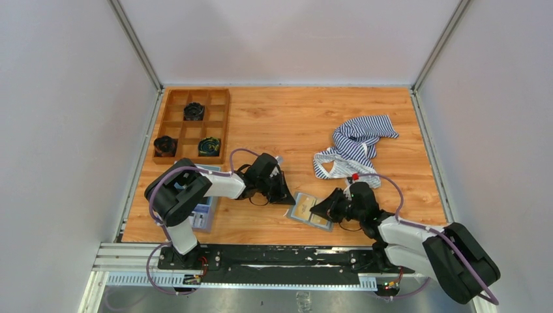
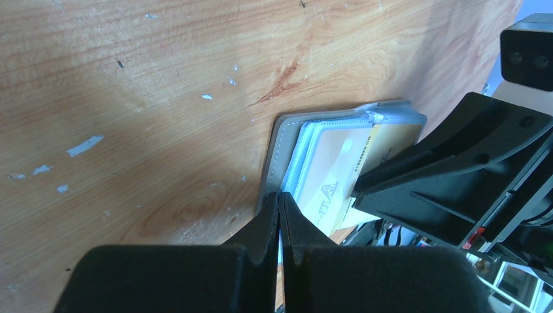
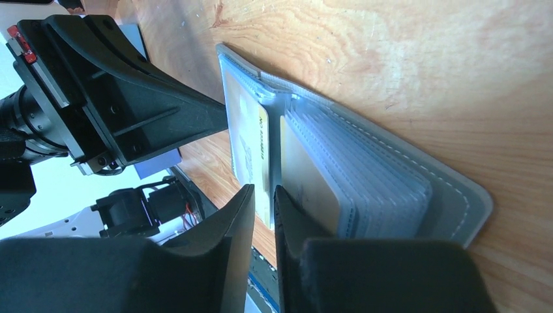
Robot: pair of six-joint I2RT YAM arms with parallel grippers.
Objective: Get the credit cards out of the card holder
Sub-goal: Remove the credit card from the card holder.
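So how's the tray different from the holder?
The tray is brown wood with boxes holding dark round things; the holder is grey, open, holding yellow cards. The tray sits far left; the holder lies near, between the left hand and right hand. Both rest on the table.

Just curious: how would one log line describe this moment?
card holder open | left tool pinching its edge | right tool closing on credit card
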